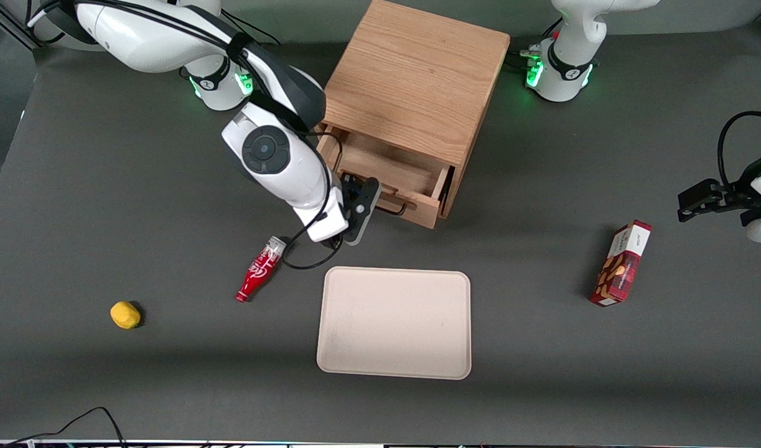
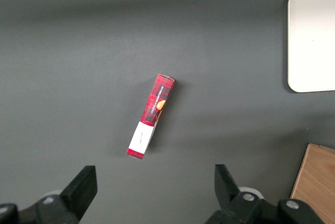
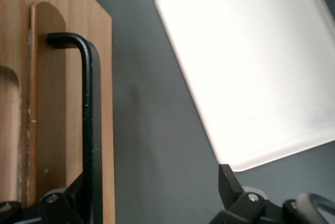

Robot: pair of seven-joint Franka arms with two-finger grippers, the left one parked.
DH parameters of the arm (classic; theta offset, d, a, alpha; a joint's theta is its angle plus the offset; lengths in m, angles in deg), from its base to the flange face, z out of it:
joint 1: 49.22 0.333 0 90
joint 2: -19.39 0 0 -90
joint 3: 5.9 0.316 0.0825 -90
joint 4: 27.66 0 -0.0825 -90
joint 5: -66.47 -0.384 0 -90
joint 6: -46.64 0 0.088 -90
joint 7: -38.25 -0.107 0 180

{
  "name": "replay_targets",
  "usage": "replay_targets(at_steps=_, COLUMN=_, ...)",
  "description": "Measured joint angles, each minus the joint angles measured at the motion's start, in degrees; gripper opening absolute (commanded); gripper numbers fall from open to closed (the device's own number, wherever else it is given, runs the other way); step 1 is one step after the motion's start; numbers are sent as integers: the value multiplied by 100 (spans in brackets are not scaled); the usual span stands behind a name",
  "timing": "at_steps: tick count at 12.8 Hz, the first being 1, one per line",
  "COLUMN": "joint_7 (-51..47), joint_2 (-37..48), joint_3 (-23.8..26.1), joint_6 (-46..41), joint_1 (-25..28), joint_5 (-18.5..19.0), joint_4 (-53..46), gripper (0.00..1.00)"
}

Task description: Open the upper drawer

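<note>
The oak cabinet stands at the middle back of the table. Its upper drawer is pulled partly out, and its bare wooden inside shows. The lower drawer is hidden under it. My right gripper is at the drawer front, by the end of the black wire handle toward the working arm. In the right wrist view the gripper is open, its fingers wide apart. The handle runs along the drawer front, just inside one finger. The other finger is over the table.
A beige tray lies nearer the front camera than the cabinet. A red cola bottle lies beside it, close to my wrist. A yellow lump sits toward the working arm's end. A red box lies toward the parked arm's end.
</note>
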State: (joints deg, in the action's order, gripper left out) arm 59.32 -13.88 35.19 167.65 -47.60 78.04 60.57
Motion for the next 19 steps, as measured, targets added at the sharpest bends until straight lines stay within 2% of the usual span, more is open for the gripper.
replay_targets(at_steps=8, joint_7=34, joint_2=2, joint_3=-739, joint_6=597, joint_1=1, joint_5=-1, joint_4=-268, gripper=100)
replay_targets(at_steps=15, joint_7=357, joint_2=-7, joint_3=-974, joint_6=817, joint_1=47, joint_5=-21, joint_4=-338, gripper=100)
replay_targets(at_steps=19, joint_7=274, joint_2=-13, joint_3=-1061, joint_6=866, joint_1=99, joint_5=-496, joint_4=-361, gripper=100)
